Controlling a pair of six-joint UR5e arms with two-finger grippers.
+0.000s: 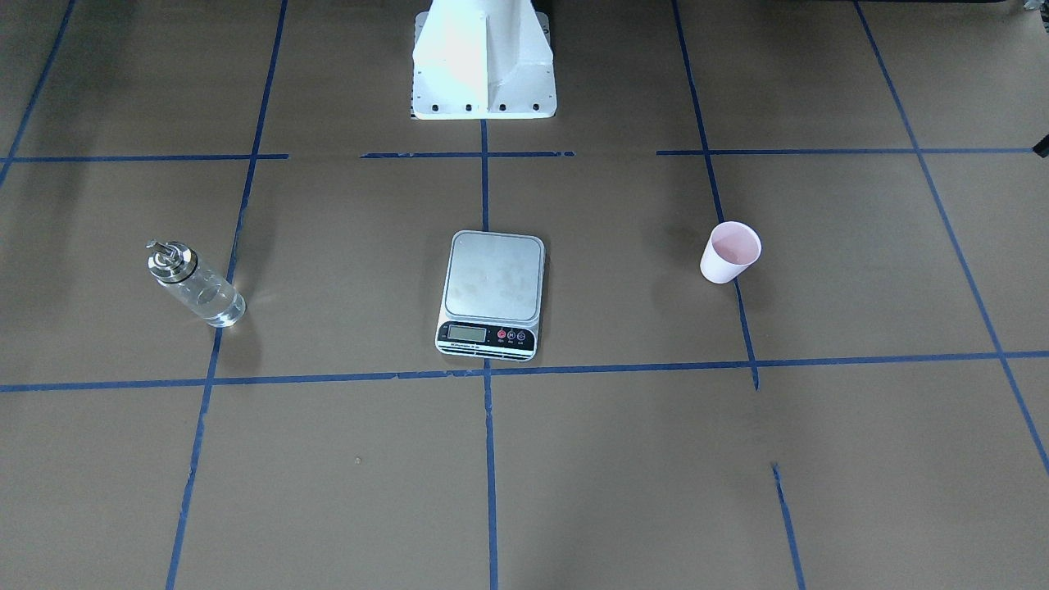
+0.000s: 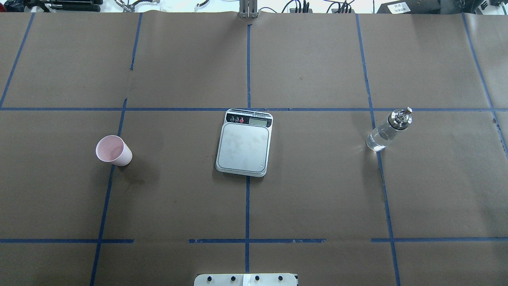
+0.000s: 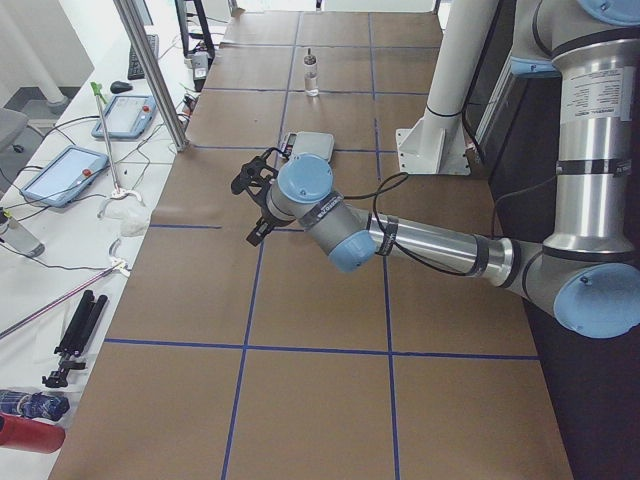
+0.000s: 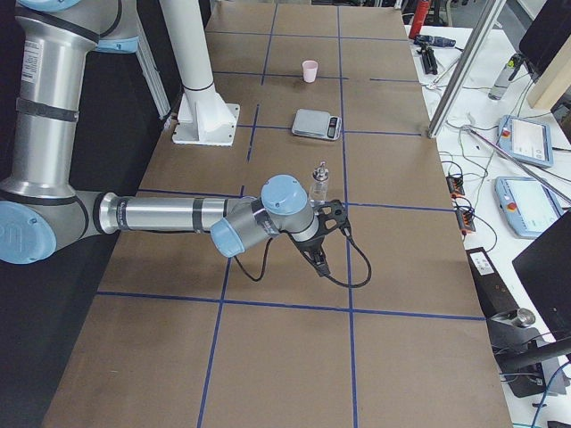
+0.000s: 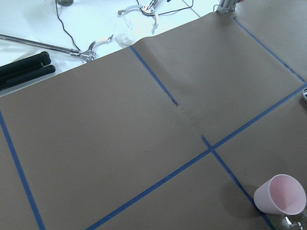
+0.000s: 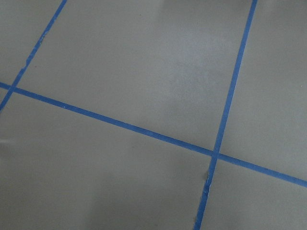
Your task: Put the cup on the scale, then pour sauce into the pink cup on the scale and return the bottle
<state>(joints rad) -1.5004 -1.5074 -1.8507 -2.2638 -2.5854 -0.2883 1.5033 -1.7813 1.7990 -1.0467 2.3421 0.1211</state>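
pale pink cup (image 2: 114, 150), steel-grey scale (image 2: 245, 143) with black strip, clear bottle (image 2: 387, 130), brown table (image 2: 317, 190) with blue tape grid

Soft, even light from above. Dull mottled sheen on scale (image 2: 244, 149). White blow-out on robot base (image 1: 483, 65) beyond scale. Glints on bottle (image 1: 201, 291), well off to scale's side; faint shadow beside it. Right wrist view slightly soft.

A brown-papered table (image 2: 317, 190) gridded with blue tape (image 2: 247, 206) stood beside a white bench (image 3: 40, 250) cluttered with tablets (image 3: 60, 175) and cables (image 2: 302, 5)
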